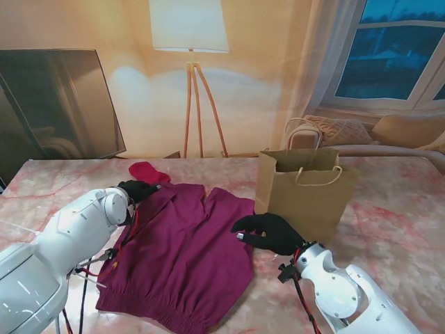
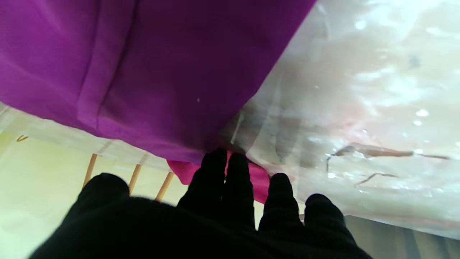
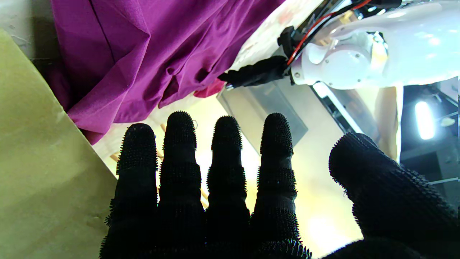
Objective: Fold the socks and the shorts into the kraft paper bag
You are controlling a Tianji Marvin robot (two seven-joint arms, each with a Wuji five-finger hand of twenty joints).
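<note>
pink marble table (image 1: pixel 403 209) under a warm wall with a floor lamp (image 1: pixel 189 42) and a window (image 1: pixel 389 49) far right. purple shorts (image 1: pixel 181 250) lie flat, paper bag (image 1: pixel 306 191) upright just right. red sock (image 1: pixel 147 171) far left. left hand (image 1: pixel 138 190) and right hand (image 1: pixel 270 232) spread, holding nothing.

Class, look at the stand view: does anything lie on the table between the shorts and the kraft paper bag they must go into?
Nothing visible does. The shorts lie spread beside the kraft paper bag, which stands upright to their right. Only the right hand hovers at the shorts' right edge.
</note>
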